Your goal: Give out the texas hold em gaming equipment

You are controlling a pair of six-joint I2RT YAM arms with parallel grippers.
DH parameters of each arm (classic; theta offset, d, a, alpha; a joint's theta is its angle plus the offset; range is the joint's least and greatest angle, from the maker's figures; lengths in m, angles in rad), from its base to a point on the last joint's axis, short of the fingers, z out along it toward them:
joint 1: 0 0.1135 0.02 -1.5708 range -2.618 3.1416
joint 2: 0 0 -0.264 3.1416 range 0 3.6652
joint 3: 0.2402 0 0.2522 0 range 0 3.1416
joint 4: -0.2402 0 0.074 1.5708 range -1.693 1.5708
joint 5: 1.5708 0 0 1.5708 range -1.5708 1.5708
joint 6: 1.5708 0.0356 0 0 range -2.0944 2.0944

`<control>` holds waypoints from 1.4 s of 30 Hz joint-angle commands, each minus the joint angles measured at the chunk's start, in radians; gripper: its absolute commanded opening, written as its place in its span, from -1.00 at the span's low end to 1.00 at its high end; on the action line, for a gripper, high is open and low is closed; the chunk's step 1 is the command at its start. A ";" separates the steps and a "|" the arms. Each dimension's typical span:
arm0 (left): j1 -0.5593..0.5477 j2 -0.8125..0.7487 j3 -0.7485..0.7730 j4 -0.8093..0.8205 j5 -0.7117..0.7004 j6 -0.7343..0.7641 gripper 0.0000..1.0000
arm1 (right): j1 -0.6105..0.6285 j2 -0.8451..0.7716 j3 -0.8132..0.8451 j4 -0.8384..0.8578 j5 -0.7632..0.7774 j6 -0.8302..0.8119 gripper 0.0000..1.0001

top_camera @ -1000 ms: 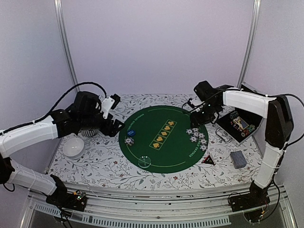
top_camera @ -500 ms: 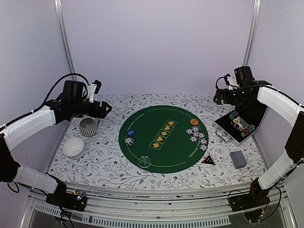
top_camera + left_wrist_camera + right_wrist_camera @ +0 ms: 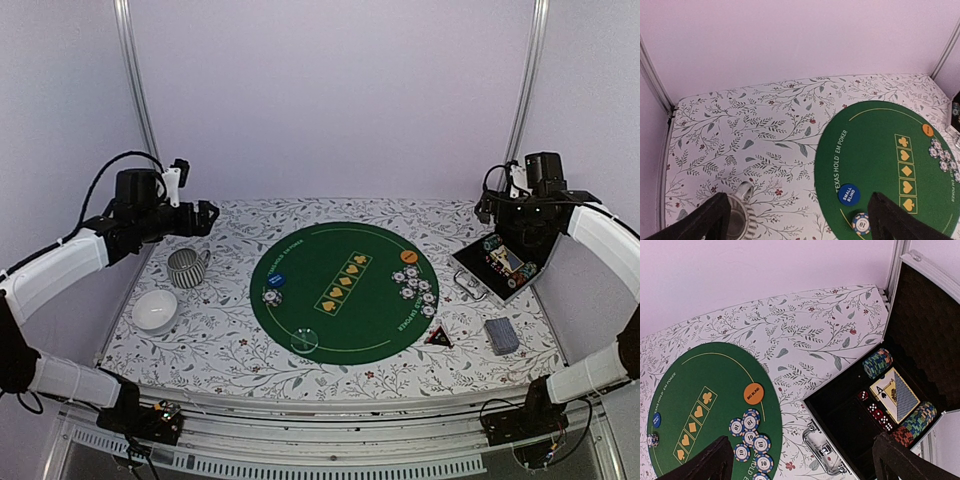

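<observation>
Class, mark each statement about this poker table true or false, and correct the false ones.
1. The orange button lies on the green mat. True.
2. The case is shut. False: its lid stands open.
3. The striped mug stands on the green mat. False: it stands on the flowered cloth, off the mat.
4. The left gripper and the right gripper are both open and empty. True.

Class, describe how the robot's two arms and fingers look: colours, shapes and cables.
The left arm and right arm have white tubular shells with black joints and wrists. A black cable loops along the left arm. The fingers are dark and tapered.
</observation>
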 commanded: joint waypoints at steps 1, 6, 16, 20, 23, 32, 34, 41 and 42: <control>0.011 -0.080 -0.038 0.070 -0.021 0.039 0.96 | -0.001 -0.053 -0.051 0.012 0.026 0.020 0.98; 0.012 -0.080 -0.059 0.080 -0.090 0.075 0.96 | -0.002 -0.064 -0.064 -0.029 -0.013 0.008 0.98; 0.022 -0.054 -0.050 0.057 -0.071 0.079 0.96 | -0.006 0.078 -0.027 -0.217 -0.121 0.067 0.98; 0.022 -0.061 -0.047 0.057 -0.023 0.078 0.96 | -0.011 0.158 0.010 -0.236 -0.042 0.056 0.97; 0.021 -0.066 -0.052 0.061 -0.017 0.084 0.96 | -0.057 0.282 0.165 -0.192 -0.080 0.048 0.89; 0.022 -0.055 -0.055 0.059 -0.026 0.101 0.96 | -0.125 0.513 0.303 -0.237 0.168 -0.023 0.46; 0.022 -0.051 -0.054 0.058 -0.015 0.101 0.96 | -0.147 0.518 0.288 -0.248 0.133 -0.017 0.38; 0.021 -0.047 -0.052 0.054 0.007 0.096 0.96 | -0.150 0.367 0.118 -0.270 0.010 0.021 0.81; 0.022 -0.048 -0.050 0.054 0.015 0.093 0.96 | -0.149 0.354 0.115 -0.276 0.000 0.021 0.94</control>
